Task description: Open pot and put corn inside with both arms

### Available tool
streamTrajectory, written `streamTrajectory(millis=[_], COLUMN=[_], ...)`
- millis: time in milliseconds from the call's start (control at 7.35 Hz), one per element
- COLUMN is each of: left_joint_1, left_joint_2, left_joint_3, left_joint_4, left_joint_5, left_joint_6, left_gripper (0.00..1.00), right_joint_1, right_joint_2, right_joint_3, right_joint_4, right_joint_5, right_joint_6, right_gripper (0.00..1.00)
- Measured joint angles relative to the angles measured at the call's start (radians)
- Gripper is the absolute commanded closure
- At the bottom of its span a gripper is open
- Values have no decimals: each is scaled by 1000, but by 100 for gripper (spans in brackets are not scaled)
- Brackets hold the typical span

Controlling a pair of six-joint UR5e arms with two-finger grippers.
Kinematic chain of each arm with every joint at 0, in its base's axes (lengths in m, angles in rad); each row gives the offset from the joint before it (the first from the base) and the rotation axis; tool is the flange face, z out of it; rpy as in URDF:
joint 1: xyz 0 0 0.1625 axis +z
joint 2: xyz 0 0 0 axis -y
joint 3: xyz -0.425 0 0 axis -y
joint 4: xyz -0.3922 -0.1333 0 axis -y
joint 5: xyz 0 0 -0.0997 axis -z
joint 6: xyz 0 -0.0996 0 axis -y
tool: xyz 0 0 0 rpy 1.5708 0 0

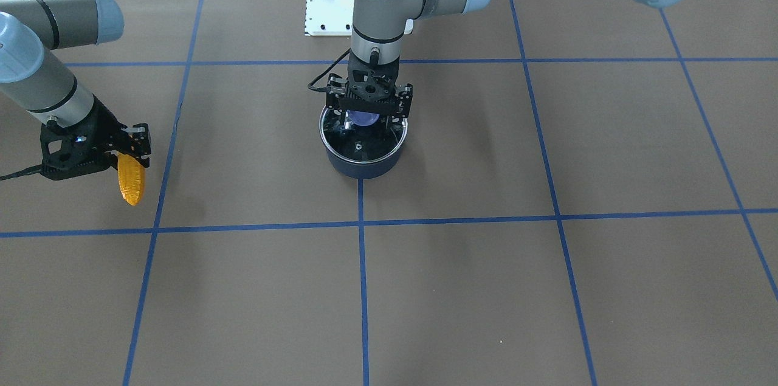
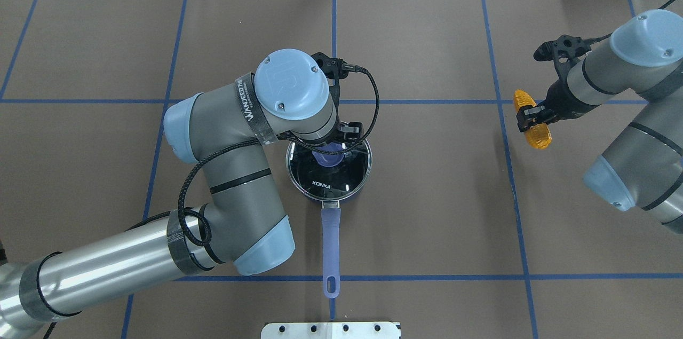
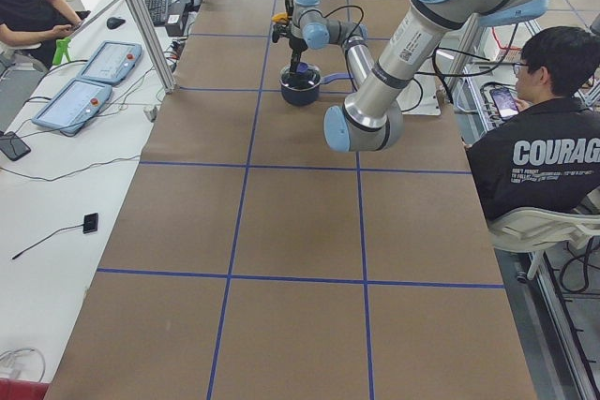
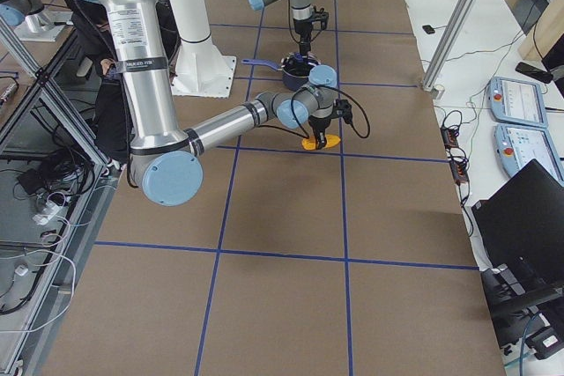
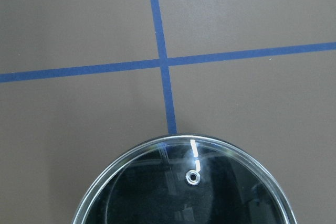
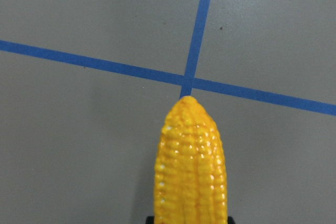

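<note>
A dark blue pot (image 1: 363, 162) stands at the table's middle with its glass lid (image 2: 341, 173) on it and its long handle (image 2: 331, 237) pointing toward the robot. My left gripper (image 1: 366, 120) reaches straight down over the lid's purple knob (image 1: 364, 117), its fingers wide open. The lid's rim fills the bottom of the left wrist view (image 5: 184, 192). My right gripper (image 1: 124, 158) is shut on the yellow-orange corn (image 1: 131, 182) and holds it above the table, far to the pot's right side. The corn also shows in the overhead view (image 2: 536, 136) and the right wrist view (image 6: 191, 166).
The brown table cover carries a grid of blue tape lines (image 1: 361, 289). The robot's white base plate (image 1: 328, 3) lies behind the pot. A seated person (image 3: 544, 147) is beside the table, and control tablets (image 3: 75, 100) lie on the side bench.
</note>
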Motion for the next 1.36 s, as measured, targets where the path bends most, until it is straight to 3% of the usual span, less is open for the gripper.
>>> streamTrajectory(millis=[1361], left_joint_1=[21], left_joint_2=[22], left_joint_3=[-35], left_joint_4=[2], left_joint_5=[-1], left_joint_6=[0], left_gripper=[19], right_joint_1=[0], right_joint_2=[9], right_joint_3=[-12], right_joint_4=[1], right_joint_5=[-1], right_joint_6=[-9], right_gripper=[62])
